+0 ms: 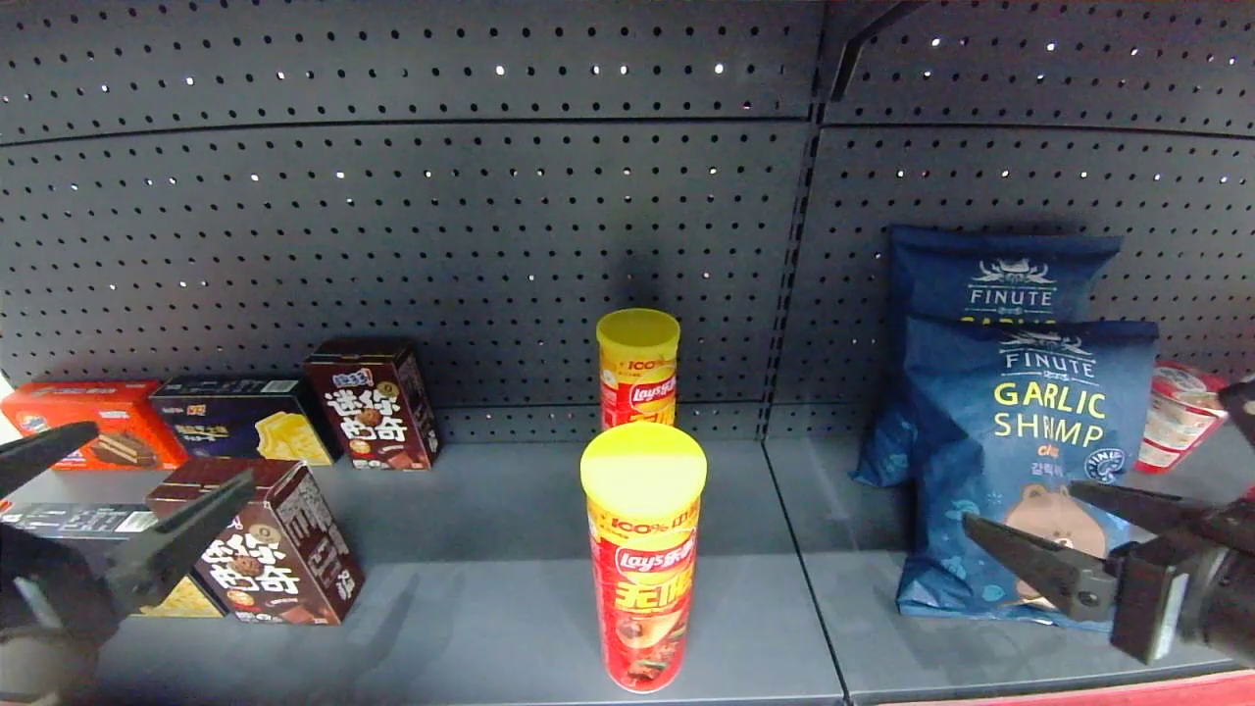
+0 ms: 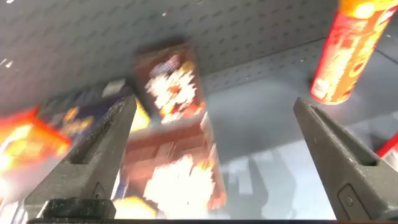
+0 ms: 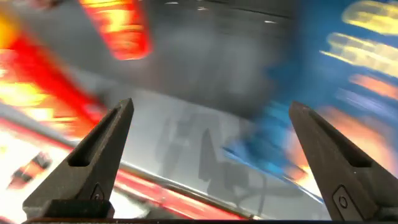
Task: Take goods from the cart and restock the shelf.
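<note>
Two yellow-lidded red chip cans stand mid-shelf, the front can (image 1: 643,559) near the shelf edge and the rear can (image 1: 637,368) by the back wall. My left gripper (image 1: 172,456) hangs open and empty at the lower left, just in front of a brown cookie box (image 1: 284,549). In the left wrist view the left gripper (image 2: 214,102) faces that brown box (image 2: 180,168), with a chip can (image 2: 342,53) off to one side. My right gripper (image 1: 1020,505) is open and empty in front of the blue garlic shrimp bag (image 1: 1020,461). The right wrist view shows the right gripper (image 3: 211,106) between a chip can (image 3: 118,25) and the blue bag (image 3: 348,93).
Orange (image 1: 93,422), dark blue (image 1: 240,417) and brown (image 1: 377,402) snack boxes line the back left. A second blue bag (image 1: 990,275) leans behind the first, beside a red and white cup (image 1: 1177,402). Bare grey shelf (image 1: 490,529) lies between the boxes and the cans. A pegboard wall (image 1: 441,226) backs the shelf.
</note>
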